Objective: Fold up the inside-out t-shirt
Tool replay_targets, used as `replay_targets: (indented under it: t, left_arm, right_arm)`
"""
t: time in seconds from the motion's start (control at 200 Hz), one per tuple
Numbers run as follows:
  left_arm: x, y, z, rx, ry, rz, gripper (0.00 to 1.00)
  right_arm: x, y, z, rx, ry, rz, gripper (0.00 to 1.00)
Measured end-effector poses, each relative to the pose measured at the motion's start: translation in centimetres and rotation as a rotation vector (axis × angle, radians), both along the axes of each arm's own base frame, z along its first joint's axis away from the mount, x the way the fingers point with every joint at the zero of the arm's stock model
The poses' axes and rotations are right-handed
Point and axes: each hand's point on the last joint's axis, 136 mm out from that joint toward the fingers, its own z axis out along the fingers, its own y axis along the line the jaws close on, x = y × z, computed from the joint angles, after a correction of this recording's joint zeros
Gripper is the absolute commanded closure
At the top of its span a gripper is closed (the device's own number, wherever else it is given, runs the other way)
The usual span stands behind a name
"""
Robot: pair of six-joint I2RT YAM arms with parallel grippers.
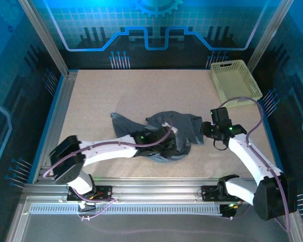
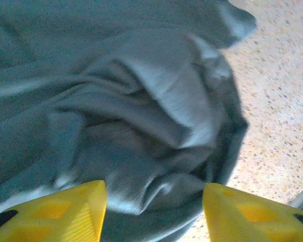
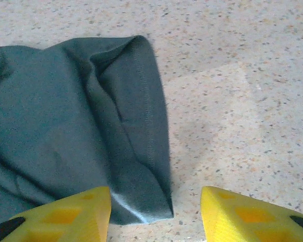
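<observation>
**Item: t-shirt** [image 1: 184, 127]. Dark slate-grey, crumpled in a loose heap approx. mid-surface, slightly toward near edge. Not flat; folds and ridges throughout. One strip of cloth trails out to the left of the heap.

**Surface** [image 1: 121, 91]. Pale speckled board, bare around the heap on all sides.

**Left arm** [image 1: 111, 147]. Reaches from near-left corner across to the heap, with its front end lying over the near part of the cloth and covering it in the top view.
- Left jaws: apart, medium-wide.
- In the wrist view the left yellow finger sits over bunched fabric; the right one is at the cloth's edge, mostly over bare surface.
- A loose fold lies in the gap, not pinched. Nothing held.
- Shirt [image 2: 141, 111] takes up most of that view; a strip of bare surface [image 2: 278, 101] shows at right.

**Right arm** [image 1: 247, 151]. Comes up from near-right corner, its front end at the heap's right edge.
- Right jaws: apart, medium-wide, holding nothing.
- In the wrist view one finger [image 3: 65, 214] is over a stitched hem end of the shirt [image 3: 65, 116]; the other is over bare surface [image 3: 232, 101].
- The hem end lies on the surface, partly in the gap, touching neither pad as far as visible.

**Surroundings**
- Basket [image 1: 216, 83]: pale yellow-green plastic, far-right corner of surface, well apart from shirt and both arms.
- Metal rail [image 1: 151, 184] along near edge carries both arm bases.
- Blue-lit panels enclose the cell.

**Obstructions.** Left arm's body crosses the heap, so the cloth layout beneath it can't be told from above.
</observation>
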Motion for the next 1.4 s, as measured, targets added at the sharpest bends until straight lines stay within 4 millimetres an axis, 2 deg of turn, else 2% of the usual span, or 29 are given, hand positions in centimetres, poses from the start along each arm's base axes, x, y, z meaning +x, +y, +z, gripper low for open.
replay_targets:
  t: [0.08, 0.18, 0.235, 0.31, 0.4, 0.495, 0.575, 0.7, 0.805, 0.87, 0.99, 1.065, 1.13, 1.286, 1.401]
  left_arm:
    - [1.5, 2.7, 1.9, -0.062, -0.015, 0.091, 0.39]
    - [5.2, 6.8, 4.3, -0.160, -0.037, 0.269, 0.38]
    - [7.0, 8.8, 4.4, -0.176, -0.030, 0.355, 0.38]
    - [8.0, 10.0, 3.1, -0.168, 0.011, 0.414, 0.38]
    - [7.7, 9.3, 1.0, -0.162, 0.090, 0.409, 0.37]
    - [6.8, 7.8, -0.5, -0.171, 0.158, 0.377, 0.35]
    - [5.7, 6.4, -1.0, -0.163, 0.181, 0.336, 0.33]
    - [4.2, 3.5, -0.7, -0.170, 0.191, 0.261, 0.33]
    - [3.5, 1.9, -0.8, -0.171, 0.207, 0.232, 0.44]
    - [3.4, 1.6, -1.7, -0.153, 0.221, 0.233, 0.53]
    - [3.3, 1.7, -3.3, -0.118, 0.242, 0.237, 0.76]
    - [3.3, 1.8, -3.4, -0.117, 0.246, 0.243, 0.89]
    - [3.2, 1.9, -3.5, -0.119, 0.241, 0.238, 0.95]
    - [1.6, 4.0, -3.8, -0.117, 0.196, 0.231, 0.99]
    - [-0.3, 4.9, -2.3, -0.149, 0.109, 0.174, 1.00]
  right_arm:
    - [-0.1, 1.7, 0.2, 0.013, -0.005, 0.056, 0.46]
    - [-0.3, 5.0, 0.3, 0.022, -0.004, 0.168, 0.46]
    - [-0.3, 7.0, 0.3, 0.022, 0.001, 0.229, 0.46]
    - [-0.2, 9.4, 0.3, 0.018, 0.006, 0.298, 0.46]
    - [-0.4, 11.8, 0.0, 0.004, 0.022, 0.365, 0.46]
    - [-0.8, 13.2, -0.4, -0.018, 0.030, 0.407, 0.47]
    - [-1.4, 13.7, -0.8, -0.028, 0.037, 0.431, 0.47]
    - [-3.0, 13.4, -2.4, -0.044, 0.072, 0.454, 0.48]
    - [-4.0, 12.8, -3.8, -0.055, 0.110, 0.454, 0.54]
    - [-4.3, 12.6, -4.4, -0.059, 0.128, 0.450, 0.65]
    - [-4.2, 12.7, -4.6, -0.054, 0.135, 0.436, 0.87]
    - [-4.0, 12.8, -4.3, -0.057, 0.126, 0.439, 0.96]
    - [-3.6, 12.9, -3.6, -0.059, 0.108, 0.439, 0.99]
    - [-2.2, 13.1, -0.1, -0.043, 0.028, 0.423, 1.00]
    - [-0.3, 12.5, 2.2, -0.003, -0.018, 0.376, 1.00]
